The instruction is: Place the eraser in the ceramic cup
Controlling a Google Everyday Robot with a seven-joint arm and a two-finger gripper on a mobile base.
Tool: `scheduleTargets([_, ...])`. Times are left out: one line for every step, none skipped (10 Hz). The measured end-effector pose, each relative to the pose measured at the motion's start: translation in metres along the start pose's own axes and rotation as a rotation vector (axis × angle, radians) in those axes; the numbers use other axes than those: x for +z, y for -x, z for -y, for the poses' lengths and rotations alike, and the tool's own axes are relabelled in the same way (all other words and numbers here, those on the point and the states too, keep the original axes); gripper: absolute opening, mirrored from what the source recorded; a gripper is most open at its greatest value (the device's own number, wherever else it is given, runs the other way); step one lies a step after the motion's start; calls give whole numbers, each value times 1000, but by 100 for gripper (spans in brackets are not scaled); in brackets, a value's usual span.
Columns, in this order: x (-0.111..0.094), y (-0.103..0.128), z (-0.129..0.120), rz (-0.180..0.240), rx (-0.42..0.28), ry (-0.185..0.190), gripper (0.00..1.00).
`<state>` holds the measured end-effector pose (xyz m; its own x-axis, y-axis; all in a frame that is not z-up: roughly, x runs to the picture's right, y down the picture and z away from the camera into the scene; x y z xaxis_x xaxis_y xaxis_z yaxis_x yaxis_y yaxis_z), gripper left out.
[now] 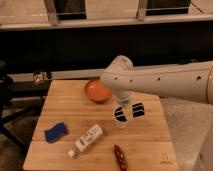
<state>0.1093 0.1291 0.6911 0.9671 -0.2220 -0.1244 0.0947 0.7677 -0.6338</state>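
Wooden table [150,132]. Gripper [128,112] hangs just beside orange bowl [97,90], over white ceramic cup [120,122]; can't tell what it holds. Off-centre drop could miss cup.

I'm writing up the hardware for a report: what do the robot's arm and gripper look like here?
The arm is a thick, smooth white tube with a row of small dark dots along its side, ending in a rounded white joint. Below that joint hangs the gripper, over the wooden table: it is pale too. No cables show.
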Motion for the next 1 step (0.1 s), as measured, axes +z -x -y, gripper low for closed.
scheduleTargets([0,-2,0,15,0,-2,80])
